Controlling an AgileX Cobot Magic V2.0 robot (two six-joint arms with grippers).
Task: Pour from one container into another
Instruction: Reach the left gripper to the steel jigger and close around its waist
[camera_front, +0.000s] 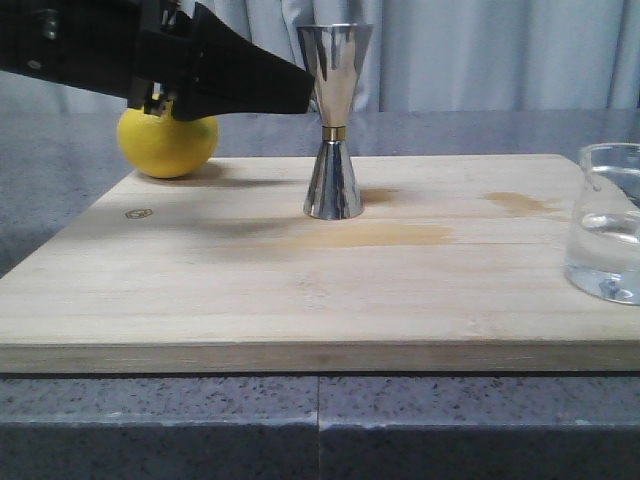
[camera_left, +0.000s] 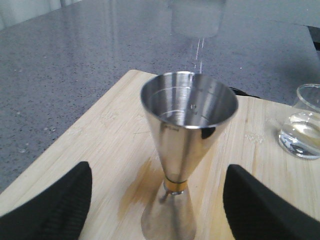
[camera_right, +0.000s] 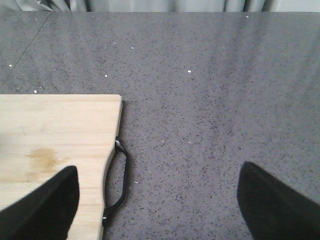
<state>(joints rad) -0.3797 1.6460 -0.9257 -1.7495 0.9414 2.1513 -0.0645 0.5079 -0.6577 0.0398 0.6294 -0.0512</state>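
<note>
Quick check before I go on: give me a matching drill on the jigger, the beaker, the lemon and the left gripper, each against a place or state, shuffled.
Things:
1. jigger
2. beaker
3. lemon
4. left gripper

Places or states:
A. on the board, at its far left corner
B. open, a finger on each side of the jigger
C. upright mid-board
D. at the board's right edge, holding clear liquid

Pairs: 1-C, 2-D, 3-A, 4-B

A pale grey pleated curtain hung behind the dark grey speckled stone countertop, whose front face showed a vertical seam under soft, even light.
</note>
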